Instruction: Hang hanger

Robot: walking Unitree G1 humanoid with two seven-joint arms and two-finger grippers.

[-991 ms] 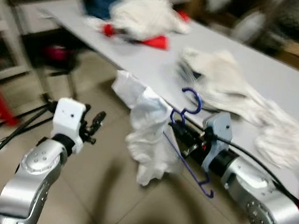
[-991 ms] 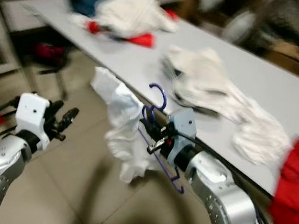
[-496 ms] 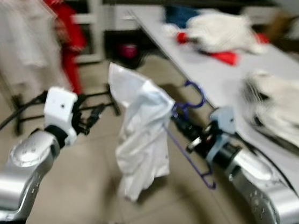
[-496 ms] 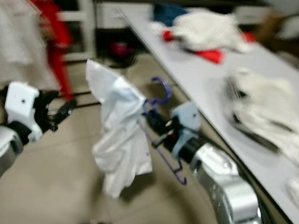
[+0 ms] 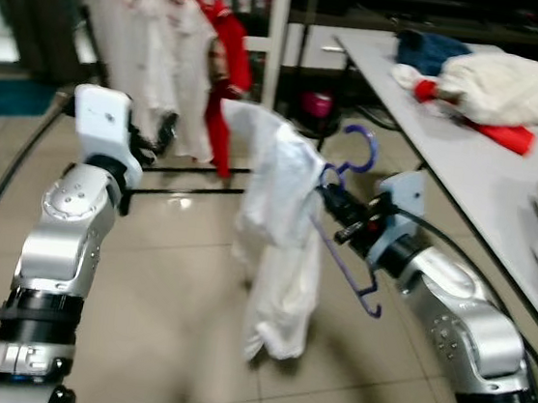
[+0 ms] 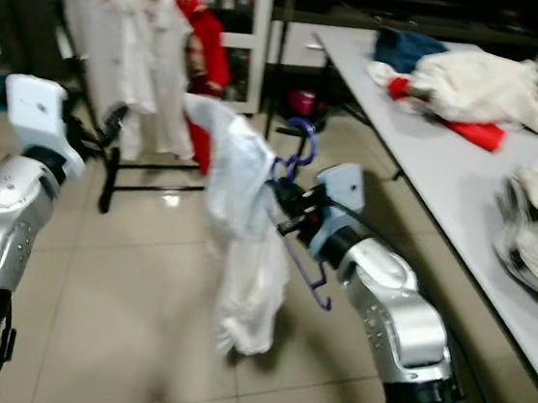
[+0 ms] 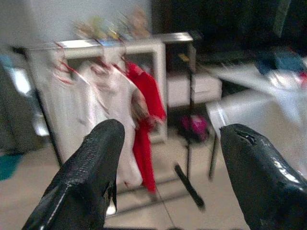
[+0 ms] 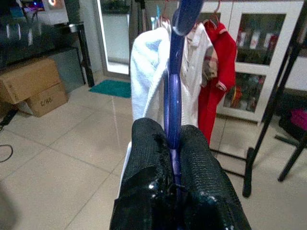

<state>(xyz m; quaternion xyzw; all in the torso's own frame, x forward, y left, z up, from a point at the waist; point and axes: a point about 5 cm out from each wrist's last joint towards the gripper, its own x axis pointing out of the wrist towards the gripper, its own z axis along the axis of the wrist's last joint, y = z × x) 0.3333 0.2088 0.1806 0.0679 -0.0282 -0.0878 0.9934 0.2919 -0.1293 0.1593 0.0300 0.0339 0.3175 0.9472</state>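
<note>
**A:** So, where is the hanger sitting right now?

**B:** Near the middle of the frame, the right gripper [image 5: 332, 201] is pinching the blue hanger [image 5: 342, 244], its two black fingers [image 8: 154, 163] pressing tight on the thin bar. A white garment [image 5: 279, 242] is draping off the hanger's left end and hanging down toward the tiled floor [image 5: 168, 317] without touching it.

**A:** And the other arm?

**B:** The left gripper [image 7: 168, 158] is pointing toward the upper right, its fingers spreading wide with nothing between them.

**A:** What is lying around the edges?

**B:** In the upper left, a clothes rack [image 6: 107, 169] is carrying white and red clothes [image 5: 185, 46], with a white cabinet [image 8: 249, 52] standing behind it. Along the right side, the long edge of a grey table [image 5: 469, 156] is running diagonally, with piled laundry [image 5: 497, 77] lying on top.

**A:** Is there room to move?

**B:** Bare floor is stretching open across the lower left and centre, between the two arms and up to the rack's feet.
</note>
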